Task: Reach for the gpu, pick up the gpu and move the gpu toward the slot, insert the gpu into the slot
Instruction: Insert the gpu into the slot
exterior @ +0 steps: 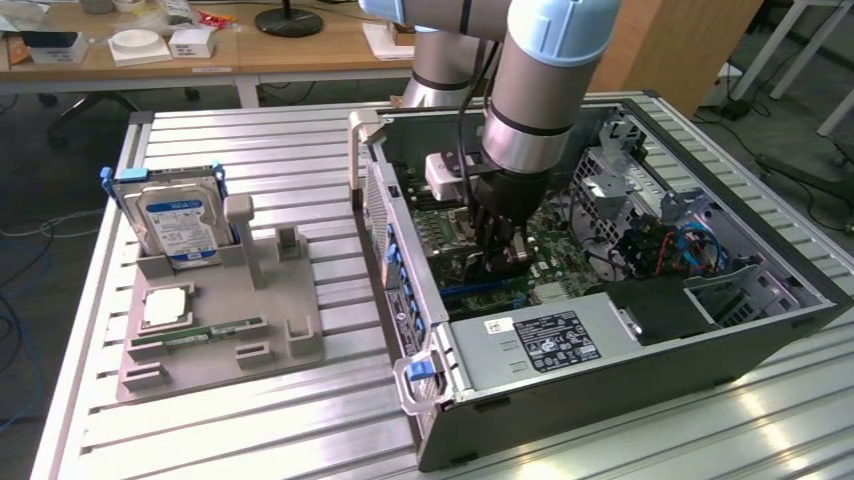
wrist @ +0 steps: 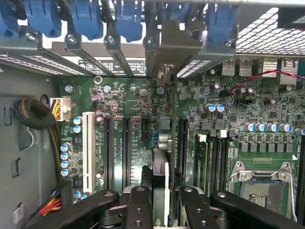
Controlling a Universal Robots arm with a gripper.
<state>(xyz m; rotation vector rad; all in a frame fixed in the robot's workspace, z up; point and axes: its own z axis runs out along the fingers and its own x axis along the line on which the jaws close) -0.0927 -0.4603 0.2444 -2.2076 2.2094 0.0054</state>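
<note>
The gpu (wrist: 161, 164) is seen edge-on in the wrist view as a thin dark card running across the green motherboard (wrist: 138, 95). Its silvery end bracket (wrist: 167, 45) stands against the case's rear wall among the blue clips. My gripper (wrist: 159, 210) is shut on the gpu, one black finger on each side of the card. Long black connector strips (wrist: 126, 152) lie parallel on both sides, and the slot directly under the card is hidden by it. In the exterior view my gripper (exterior: 501, 255) reaches deep into the open computer case (exterior: 441, 420), low over the board.
On the exterior view's left, a grey fixture (exterior: 267, 320) holds a hard drive (exterior: 180, 225), a CPU (exterior: 163, 305) and a green memory stick (exterior: 200, 333). Inside the case are the silver CPU socket (wrist: 259, 186), the power supply (exterior: 561, 340), cable bundles (wrist: 35, 114) and blue clips (wrist: 86, 19).
</note>
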